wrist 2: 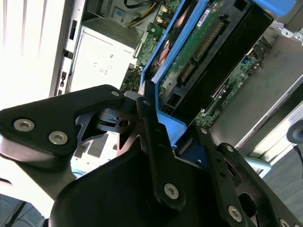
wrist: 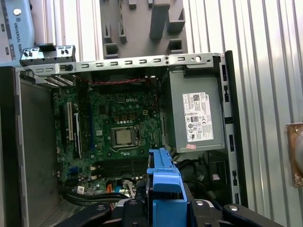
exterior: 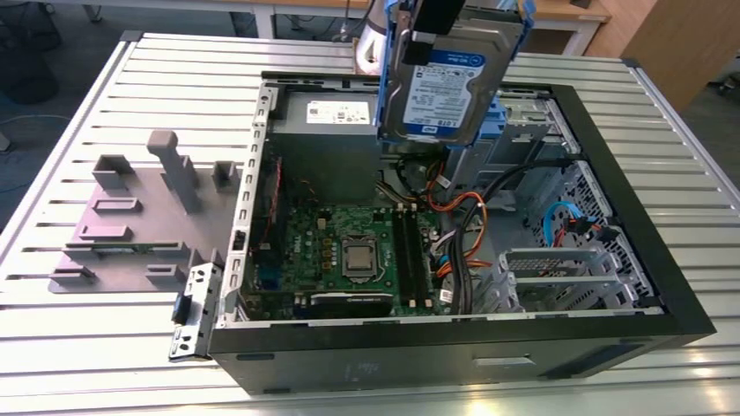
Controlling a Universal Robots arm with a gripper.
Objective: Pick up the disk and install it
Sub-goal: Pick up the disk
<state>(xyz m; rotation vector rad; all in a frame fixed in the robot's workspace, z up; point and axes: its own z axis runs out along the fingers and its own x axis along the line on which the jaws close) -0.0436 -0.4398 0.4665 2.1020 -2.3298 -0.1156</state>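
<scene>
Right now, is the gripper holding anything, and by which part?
The gripper is shut on the flat metal disk with blue-and-white label, by the bright blue plastic carrier at its upper end, above the open computer case.

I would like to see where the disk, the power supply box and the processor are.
the disk (exterior: 449,94), exterior view, on its blue-and-white label.
the power supply box (wrist: 196,116), first wrist view, on its white sticker.
the processor (wrist: 124,136), first wrist view, on its metal top.

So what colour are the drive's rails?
Bright blue rails edge the flat metal hard drive; best in exterior view.
</scene>
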